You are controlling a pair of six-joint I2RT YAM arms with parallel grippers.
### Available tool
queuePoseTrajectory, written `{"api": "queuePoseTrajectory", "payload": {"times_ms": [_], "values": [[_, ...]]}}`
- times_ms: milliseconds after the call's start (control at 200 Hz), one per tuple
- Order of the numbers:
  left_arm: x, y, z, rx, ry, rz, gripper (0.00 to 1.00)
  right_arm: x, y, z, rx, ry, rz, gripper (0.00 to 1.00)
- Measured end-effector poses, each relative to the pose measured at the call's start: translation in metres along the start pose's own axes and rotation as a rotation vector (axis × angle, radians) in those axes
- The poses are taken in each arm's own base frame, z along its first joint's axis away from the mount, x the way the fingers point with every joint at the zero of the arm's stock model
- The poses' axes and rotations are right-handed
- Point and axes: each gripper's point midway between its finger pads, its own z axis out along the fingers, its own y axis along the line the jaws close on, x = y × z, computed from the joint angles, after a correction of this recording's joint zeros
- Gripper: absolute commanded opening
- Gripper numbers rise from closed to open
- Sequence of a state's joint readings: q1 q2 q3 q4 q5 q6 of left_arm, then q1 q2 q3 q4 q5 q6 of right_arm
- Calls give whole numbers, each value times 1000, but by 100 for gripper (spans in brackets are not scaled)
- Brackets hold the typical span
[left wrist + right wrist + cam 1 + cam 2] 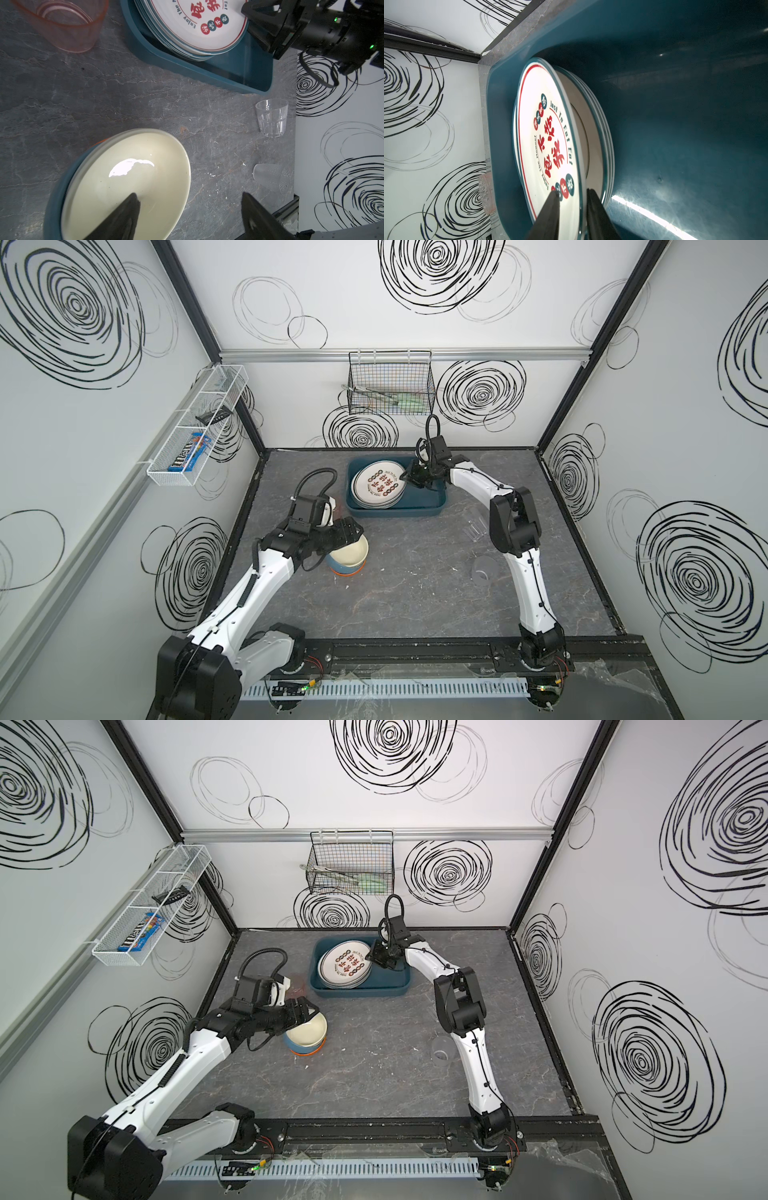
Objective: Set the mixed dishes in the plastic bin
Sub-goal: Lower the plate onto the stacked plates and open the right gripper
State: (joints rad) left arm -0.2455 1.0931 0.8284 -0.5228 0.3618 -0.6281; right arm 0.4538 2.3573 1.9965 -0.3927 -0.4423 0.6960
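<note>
Robot test cell, probably a lab: swirl-printed white panels (353,302) on aluminium framing (415,354), left arm (232,605) and right arm (528,585) mounted on a black rail (415,649), slotted cable duct (395,689) far in front of the fingers (122,218).

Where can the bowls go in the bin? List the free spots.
Free: the teal bin's right half in both top views, bordered by the plate stack and the right wall, though the right gripper hangs at its edge. Crowded: the left half, under that stack.
</note>
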Motion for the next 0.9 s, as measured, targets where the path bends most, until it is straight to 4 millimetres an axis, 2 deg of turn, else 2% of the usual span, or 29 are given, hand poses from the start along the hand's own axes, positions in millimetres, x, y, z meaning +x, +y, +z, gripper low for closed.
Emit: {"api": "queuePoseTrajectory", "payload": {"times_ms": [230,625,725,901], "values": [[-1,-1,-3,5,-9,2,81,4,-7,0,28,15,-7,39],[-1,-3,-8,15,-22,8,81,9,-25,-6,131,18,-53,40],[-1,-4,-9,17,-26,9,81,11,-24,-18,147,7,-68,40],[-1,-5,-12,17,-35,13,81,16,-9,-54,138,-26,-101,38]]}}
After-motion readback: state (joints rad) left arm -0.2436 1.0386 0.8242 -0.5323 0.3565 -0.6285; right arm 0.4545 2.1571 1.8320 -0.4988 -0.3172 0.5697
